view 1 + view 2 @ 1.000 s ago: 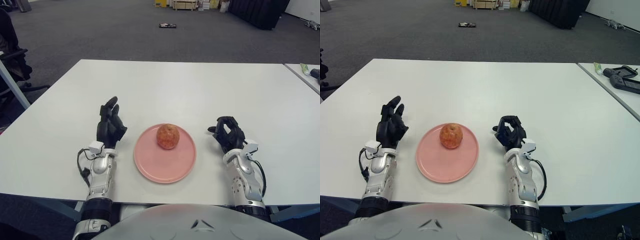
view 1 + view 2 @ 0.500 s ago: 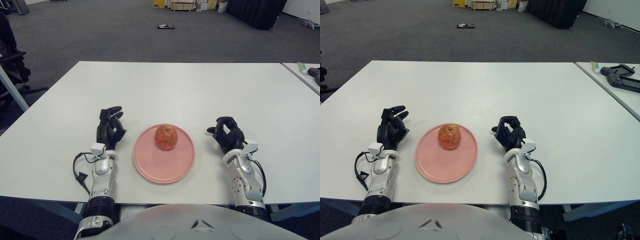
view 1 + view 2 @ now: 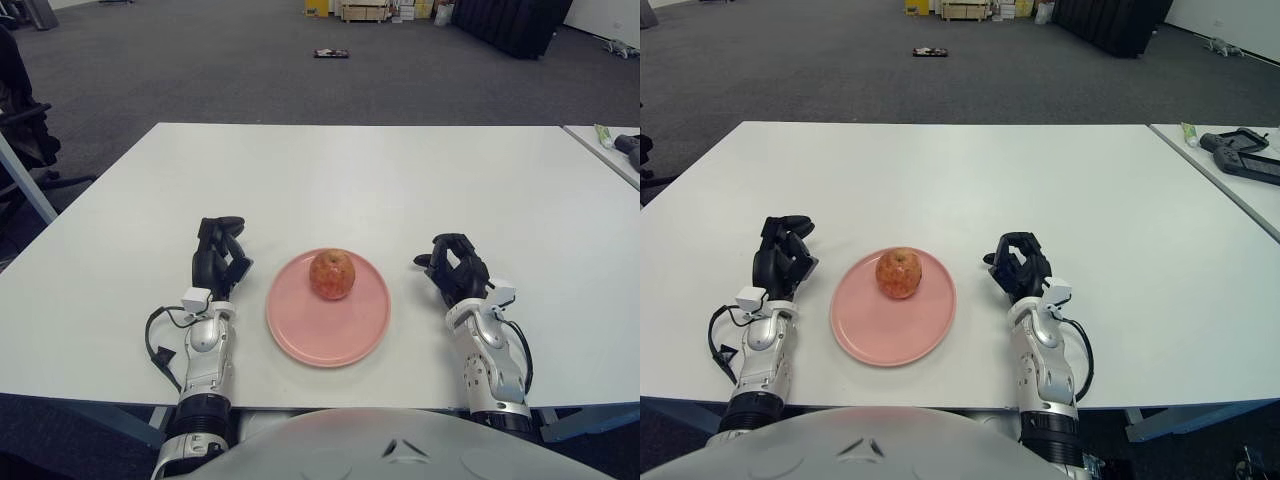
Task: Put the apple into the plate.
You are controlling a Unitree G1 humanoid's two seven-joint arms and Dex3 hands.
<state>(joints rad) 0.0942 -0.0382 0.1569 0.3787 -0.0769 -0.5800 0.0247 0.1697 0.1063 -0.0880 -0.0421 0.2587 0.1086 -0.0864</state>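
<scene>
Resting on the far half of the pink plate [image 3: 328, 335], the apple [image 3: 331, 274] sits upright and untouched as we look through the left eye. Our left hand [image 3: 219, 262], just beside the plate's left rim, has curled its fingers inward from the upright, spread pose of a second ago and holds nothing. Our right hand [image 3: 455, 268] stays where it was, just right of the plate, fingers bent, also empty.

Through the right eye we see the same arrangement: apple [image 3: 898, 273] inside the plate [image 3: 892, 335], both hands clear of it on the white surface [image 3: 1040, 180]. We judge the placement done, with the left hand's folding marking a settling into rest.
</scene>
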